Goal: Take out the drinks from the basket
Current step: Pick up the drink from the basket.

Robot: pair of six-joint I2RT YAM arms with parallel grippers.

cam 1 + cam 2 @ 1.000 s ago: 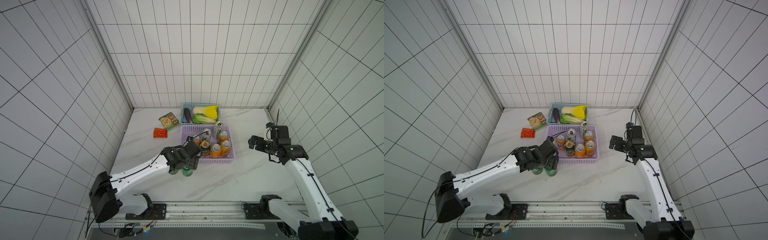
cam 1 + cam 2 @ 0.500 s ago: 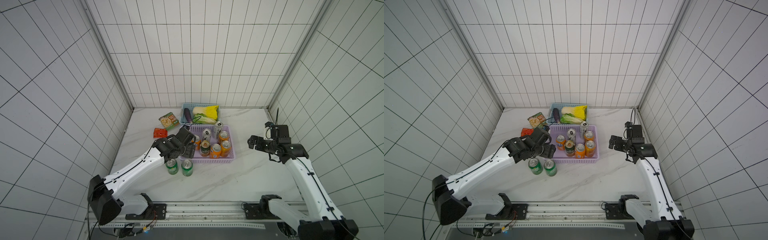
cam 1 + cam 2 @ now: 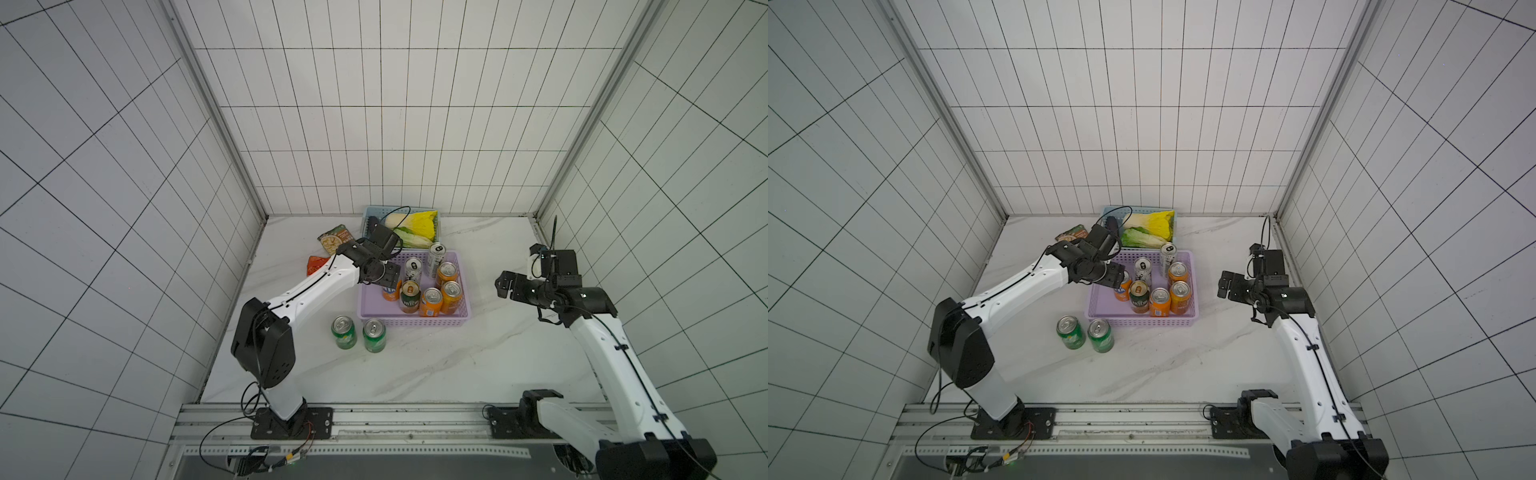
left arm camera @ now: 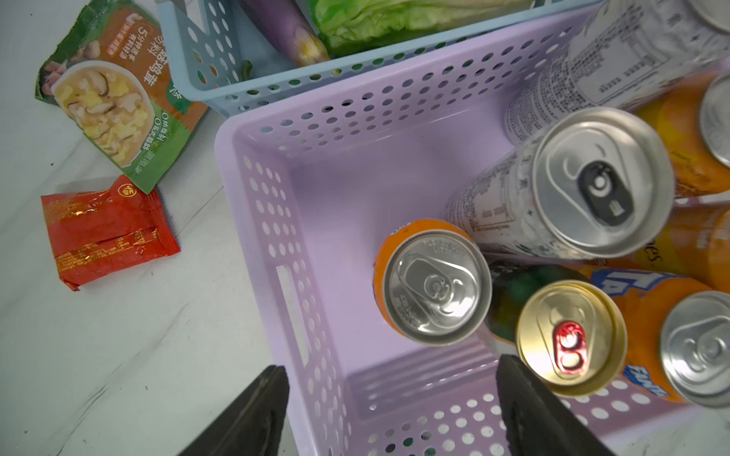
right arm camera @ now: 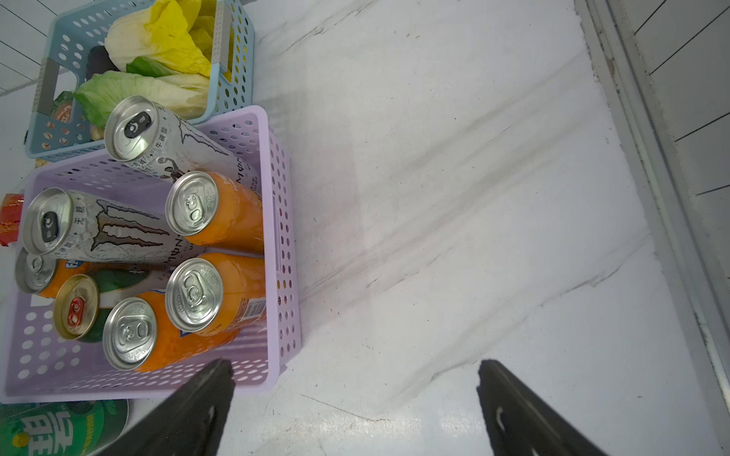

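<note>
Lilac basket (image 3: pixel 413 322) sits on white marble tabletop (image 3: pixel 457 365) within tiled walls (image 3: pixel 395 145).

The basket (image 3: pixel 413 323) was lilac, dotted with round holes. The orange cans (image 3: pixel 430 303) had silver tops; the silver-white cans (image 5: pixel 118 233) bore dark claw marks; the dark green can (image 4: pixel 571 335) had a gold top and red tab. The green cans (image 3: pixel 344 332) were bright, the table (image 3: pixel 436 374) white marble veined grey.

Robot lab cell: tiled walls (image 3: pixel 374 124), rail-mounted arms (image 3: pixel 598 345).
</note>
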